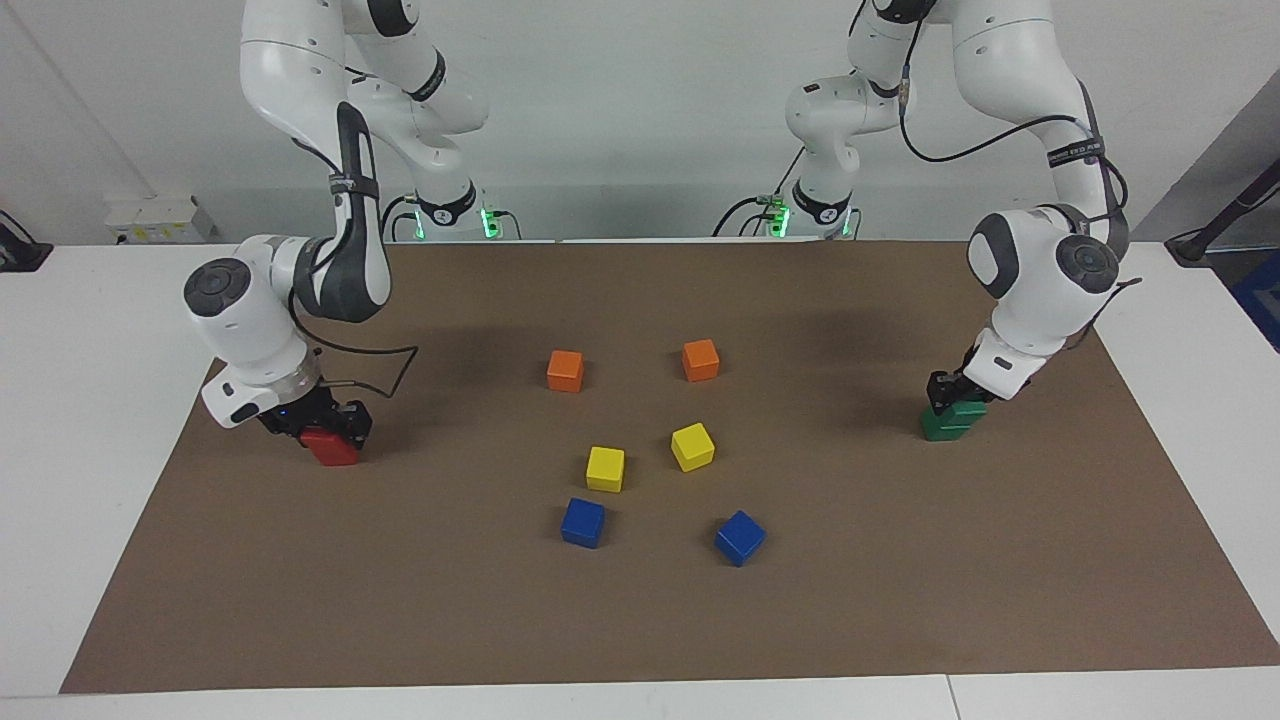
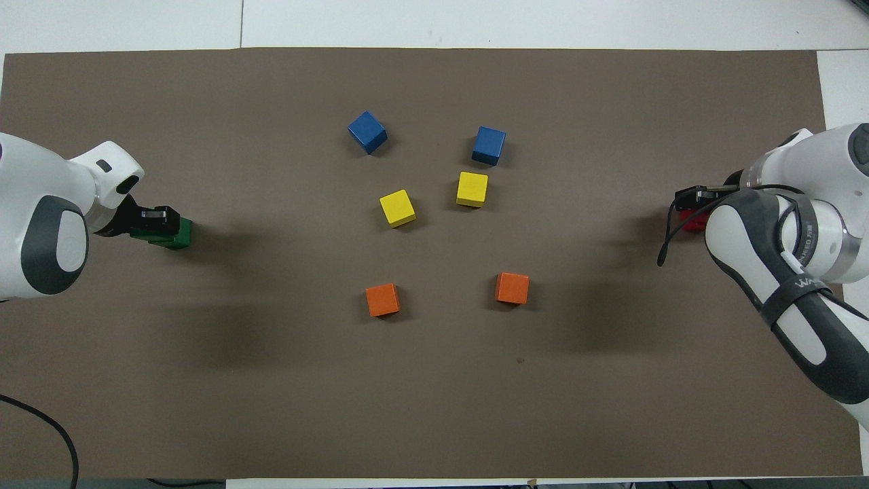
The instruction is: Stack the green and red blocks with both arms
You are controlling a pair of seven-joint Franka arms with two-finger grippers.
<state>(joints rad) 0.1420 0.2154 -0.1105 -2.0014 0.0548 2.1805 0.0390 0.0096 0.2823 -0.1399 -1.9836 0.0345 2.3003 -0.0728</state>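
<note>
From facing view alone, green stack [image 1: 948, 424] two-high | left hand [image 1: 953, 396], right hand [image 1: 328, 428]: state unclear

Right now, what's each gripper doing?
Left gripper: at the upper green block, open or shut cannot be told.
Right gripper: at the red block, cannot be told.

I am watching both arms reaching down low at their own ends of the table, elbows bent, wrists tilting inward. The left claw [image 1: 950, 397] is pointing steeply down; the right claw [image 1: 325, 425] is angling down too, though whether its fingers are open or shut I cannot tell.
</note>
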